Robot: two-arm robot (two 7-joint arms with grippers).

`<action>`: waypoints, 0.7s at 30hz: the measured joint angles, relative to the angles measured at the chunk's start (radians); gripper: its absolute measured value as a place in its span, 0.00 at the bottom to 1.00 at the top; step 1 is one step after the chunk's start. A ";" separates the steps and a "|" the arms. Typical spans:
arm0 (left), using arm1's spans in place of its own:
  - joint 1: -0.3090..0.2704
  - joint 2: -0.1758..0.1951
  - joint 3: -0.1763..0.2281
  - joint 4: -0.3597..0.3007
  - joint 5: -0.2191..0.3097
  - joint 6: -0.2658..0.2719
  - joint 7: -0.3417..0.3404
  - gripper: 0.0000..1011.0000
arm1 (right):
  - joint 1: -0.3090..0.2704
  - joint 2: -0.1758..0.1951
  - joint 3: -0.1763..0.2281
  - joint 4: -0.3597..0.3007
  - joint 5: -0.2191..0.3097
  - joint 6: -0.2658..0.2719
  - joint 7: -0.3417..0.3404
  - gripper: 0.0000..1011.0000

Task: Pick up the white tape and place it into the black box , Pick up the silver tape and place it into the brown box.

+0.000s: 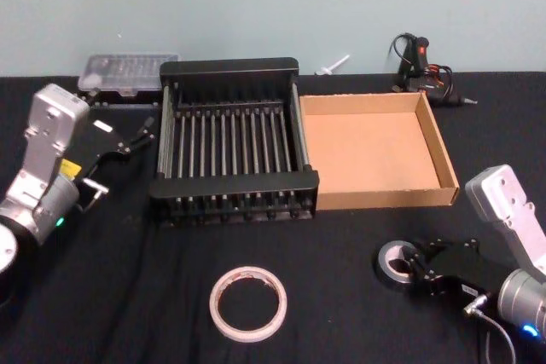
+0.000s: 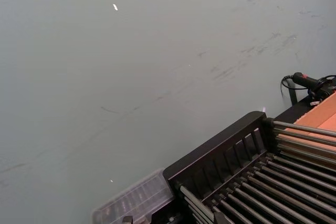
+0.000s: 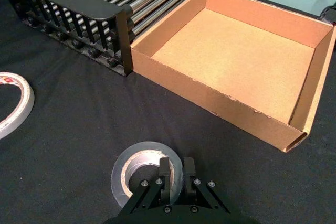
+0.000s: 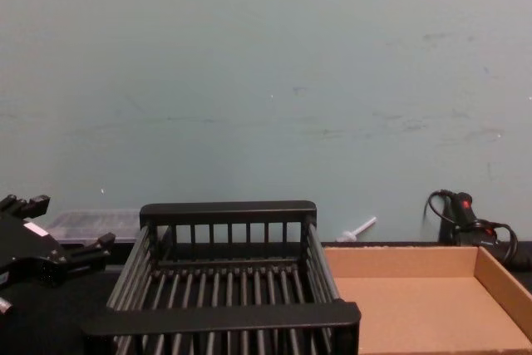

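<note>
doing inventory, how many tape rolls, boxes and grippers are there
tape rolls: 2, white tape, silver tape
boxes: 3, black box, brown box, clear plastic box
grippers: 2, left gripper, right gripper
total: 7

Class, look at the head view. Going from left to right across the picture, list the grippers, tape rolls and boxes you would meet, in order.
Left gripper → clear plastic box → black box → white tape → brown box → silver tape → right gripper, its fingers closed on the silver tape's wall.
</note>
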 joint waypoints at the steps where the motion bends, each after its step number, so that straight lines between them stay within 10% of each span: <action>1: 0.000 0.000 0.000 0.000 0.000 0.000 0.000 0.99 | 0.000 0.000 0.000 0.000 0.000 0.000 0.000 0.16; 21: 0.000 0.000 0.000 0.000 0.000 0.000 0.000 0.99 | -0.026 -0.004 0.062 -0.047 0.032 -0.053 0.033 0.16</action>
